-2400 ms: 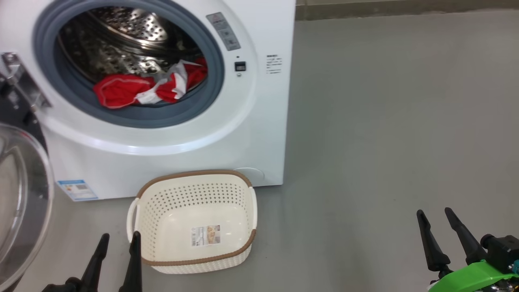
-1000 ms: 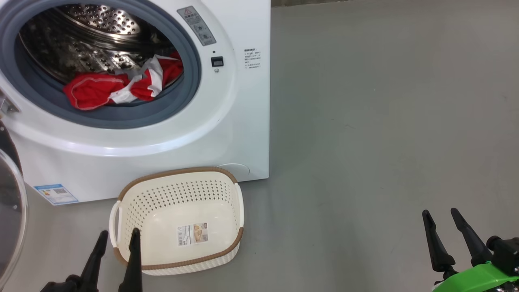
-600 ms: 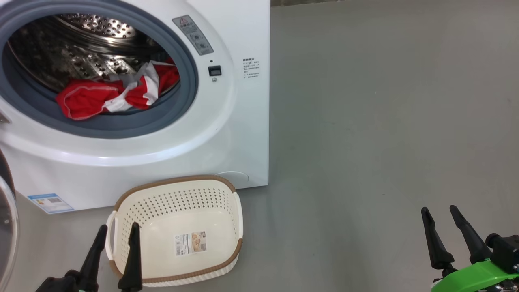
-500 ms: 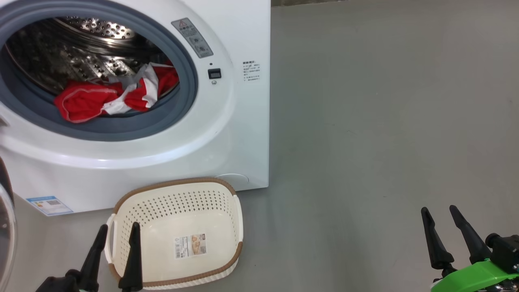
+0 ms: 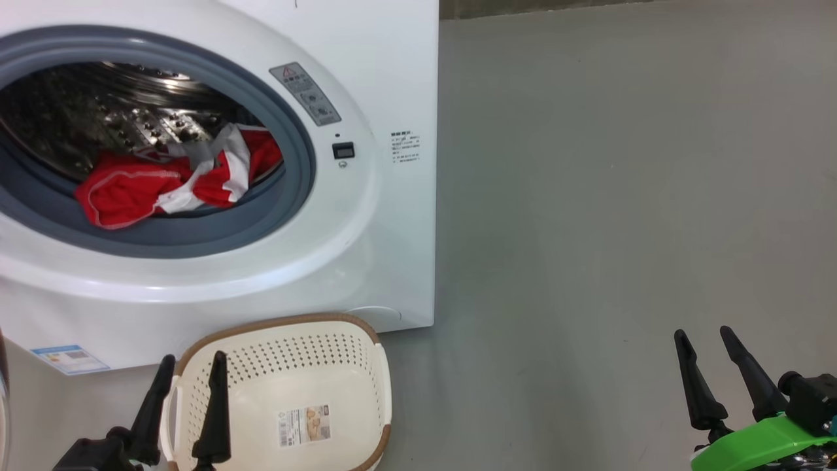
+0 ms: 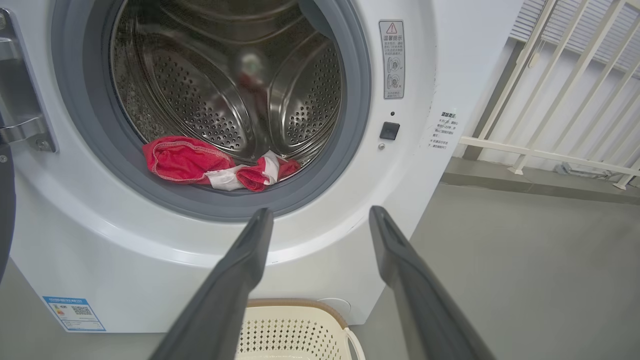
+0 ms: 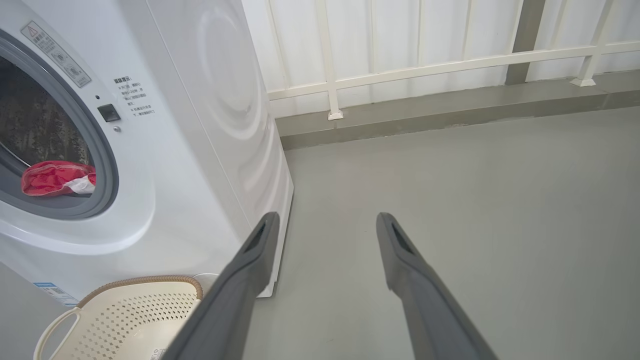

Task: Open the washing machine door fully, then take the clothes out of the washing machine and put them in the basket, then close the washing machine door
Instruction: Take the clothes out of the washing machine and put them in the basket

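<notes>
Head view shifted since earlier, clothes (image 5: 131, 191) unmoved in washing machine (image 5: 373, 255), left tool (image 5: 195, 357) and right tool (image 5: 703, 331) spread apart

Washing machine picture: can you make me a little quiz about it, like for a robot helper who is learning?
1. True or false: the clothes are already in the basket.
2. Pick one. The left gripper is: A) open and holding nothing, B) shut on the clothes, C) shut on a basket handle.
3. Fill in the blank: the clothes lie at the front of the washing machine's shiny steel ____.

Key: 1. False, the basket holds no clothes. 2. A. 3. drum.
</notes>
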Available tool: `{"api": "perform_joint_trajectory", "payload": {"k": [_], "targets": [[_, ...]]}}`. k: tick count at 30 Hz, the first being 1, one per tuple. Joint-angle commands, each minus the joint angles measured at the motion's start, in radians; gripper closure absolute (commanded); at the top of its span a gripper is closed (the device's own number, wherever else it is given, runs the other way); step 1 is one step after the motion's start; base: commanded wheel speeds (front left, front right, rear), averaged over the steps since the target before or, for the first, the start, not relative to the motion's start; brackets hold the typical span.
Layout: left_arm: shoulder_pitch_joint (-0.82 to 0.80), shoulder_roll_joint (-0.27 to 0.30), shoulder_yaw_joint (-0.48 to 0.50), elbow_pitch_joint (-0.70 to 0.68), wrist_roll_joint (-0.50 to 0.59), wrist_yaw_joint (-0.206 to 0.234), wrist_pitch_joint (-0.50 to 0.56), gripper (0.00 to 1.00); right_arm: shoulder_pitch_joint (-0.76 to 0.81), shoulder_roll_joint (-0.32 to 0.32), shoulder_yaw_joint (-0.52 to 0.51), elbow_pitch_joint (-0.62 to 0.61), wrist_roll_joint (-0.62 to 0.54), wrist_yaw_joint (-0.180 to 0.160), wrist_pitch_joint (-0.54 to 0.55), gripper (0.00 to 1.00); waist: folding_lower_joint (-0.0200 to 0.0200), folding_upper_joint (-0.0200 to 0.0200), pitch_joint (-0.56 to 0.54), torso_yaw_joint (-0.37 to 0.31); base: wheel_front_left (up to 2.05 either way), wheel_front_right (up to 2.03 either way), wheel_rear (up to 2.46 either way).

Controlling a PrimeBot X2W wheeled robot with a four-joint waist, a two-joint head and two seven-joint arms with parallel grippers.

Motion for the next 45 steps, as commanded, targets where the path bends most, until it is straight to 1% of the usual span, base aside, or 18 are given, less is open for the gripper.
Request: {"api": "perform_joint_trajectory", "payload": {"k": [1,15,21,25,27,28,30,37,45], "targets": [[-0.04,0.012,0.031,-0.017,-0.003,-0.006,-0.005,0.0,-0.028,-0.019,0.022,-0.021,-0.009,0.007,-0.009,0.0,0.0,0.0,-0.001,0.0,0.73,-0.73,0.0],[-0.038,0.008,0.028,-0.01,0.017,-0.006,-0.005,0.0,-0.024,-0.02,0.027,-0.023,-0.007,0.007,-0.009,0.0,0.0,0.0,0.004,0.0,0.12,-0.12,0.0],[-0.065,0.007,0.015,0.014,0.037,-0.006,-0.005,0.0,-0.039,-0.018,0.034,-0.027,-0.007,0.007,-0.009,0.0,0.0,0.0,0.034,-0.004,0.0,0.0,0.0],[-0.166,0.023,0.006,0.049,0.053,-0.006,-0.005,0.0,-0.072,-0.016,0.049,-0.033,-0.007,0.007,-0.009,0.0,0.0,0.0,0.088,-0.017,0.0,0.0,0.0],[-0.225,0.028,0.015,0.079,0.073,-0.006,-0.005,0.0,-0.087,-0.017,0.054,-0.034,-0.005,0.007,-0.009,0.0,0.0,0.0,0.118,-0.025,0.0,0.0,0.0],[-0.225,0.028,0.015,0.079,0.073,-0.006,-0.005,0.0,-0.087,-0.017,0.054,-0.034,-0.005,0.007,-0.009,0.0,0.0,0.0,0.118,-0.025,0.0,0.0,0.0],[-0.295,0.031,0.028,0.125,0.096,-0.006,-0.005,0.0,-0.103,-0.015,0.057,-0.036,-0.004,0.007,-0.009,0.0,0.0,0.0,0.148,-0.034,0.0,0.0,0.0],[-0.56,0.09,0.065,0.353,0.153,-0.004,-0.005,0.0,-0.155,0.004,0.064,-0.042,-0.002,0.007,-0.009,0.0,0.0,0.0,0.25,-0.079,0.0,0.0,0.0],[-0.802,0.18,0.067,0.584,0.18,-0.004,-0.005,0.0,-0.201,0.025,0.07,-0.047,0.0,0.007,-0.009,0.0,0.0,0.0,0.336,-0.131,0.0,0.0,0.0]]}}
